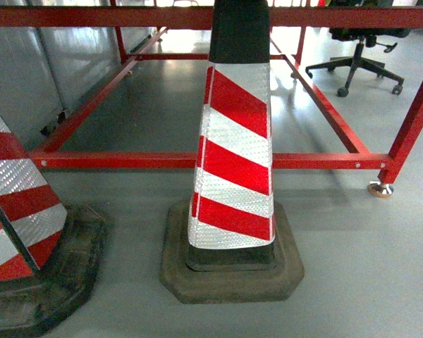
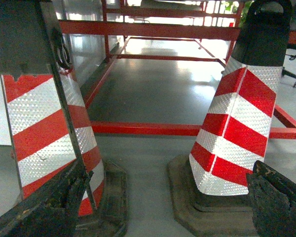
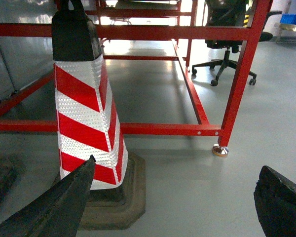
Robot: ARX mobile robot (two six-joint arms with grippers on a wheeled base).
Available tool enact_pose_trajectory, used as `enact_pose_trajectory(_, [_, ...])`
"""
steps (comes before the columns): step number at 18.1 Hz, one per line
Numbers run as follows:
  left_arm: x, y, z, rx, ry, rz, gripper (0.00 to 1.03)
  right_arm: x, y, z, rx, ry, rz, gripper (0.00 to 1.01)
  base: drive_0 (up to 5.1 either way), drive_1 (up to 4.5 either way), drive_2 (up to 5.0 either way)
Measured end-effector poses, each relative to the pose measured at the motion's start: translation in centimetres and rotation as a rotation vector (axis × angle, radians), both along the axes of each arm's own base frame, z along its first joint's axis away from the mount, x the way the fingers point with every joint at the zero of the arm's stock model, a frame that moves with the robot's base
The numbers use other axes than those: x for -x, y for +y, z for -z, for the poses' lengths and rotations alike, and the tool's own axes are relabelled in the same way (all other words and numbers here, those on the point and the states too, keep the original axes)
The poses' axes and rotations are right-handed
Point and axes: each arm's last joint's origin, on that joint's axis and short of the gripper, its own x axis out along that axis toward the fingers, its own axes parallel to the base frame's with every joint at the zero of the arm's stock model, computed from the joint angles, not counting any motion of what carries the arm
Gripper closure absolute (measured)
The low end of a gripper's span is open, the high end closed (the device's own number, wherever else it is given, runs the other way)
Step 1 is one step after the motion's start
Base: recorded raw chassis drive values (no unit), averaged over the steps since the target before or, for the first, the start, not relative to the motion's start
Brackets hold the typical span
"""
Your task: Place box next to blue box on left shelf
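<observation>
Left gripper [image 2: 163, 207]: black fingers [image 2: 44, 207] spread wide at the lower corners of the left wrist view, nothing between them
Right gripper [image 3: 167, 202]: black fingers [image 3: 54, 207] likewise spread wide apart, nothing held, bare grey floor [image 3: 187, 187] between
Box and left shelf: not visible in any view; small blue shapes at the top right edge of the right wrist view too far off to identify
Centre traffic cone [image 1: 234, 155]: upright, red and white reflective stripes, black top, on a dark octagonal base resting on the floor, just in front of the low red rail
Left traffic cone [image 1: 17, 211]: same pattern, upright, cut off by the left edge of the head view, well apart from the centre cone
Red tubular frame [image 1: 162, 160]: low horizontal rails and uprights behind both cones, round foot pad [image 1: 381, 189] at the right post
Office chair [image 1: 356, 63]: black, star base on castors, beyond the frame at right
Grey wall panels [image 1: 28, 63]: along the left side
</observation>
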Motion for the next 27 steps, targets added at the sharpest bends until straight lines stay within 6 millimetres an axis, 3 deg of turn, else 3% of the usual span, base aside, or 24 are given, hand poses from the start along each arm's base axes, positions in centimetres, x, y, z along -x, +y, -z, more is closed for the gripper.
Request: enact_pose_trajectory(27, [0.0,0.0,0.0,-0.01,0.0,-0.001,0.05,0.0,0.0,0.0,0.001,0.0,-0.001,0.03,0.0,0.0,0.0])
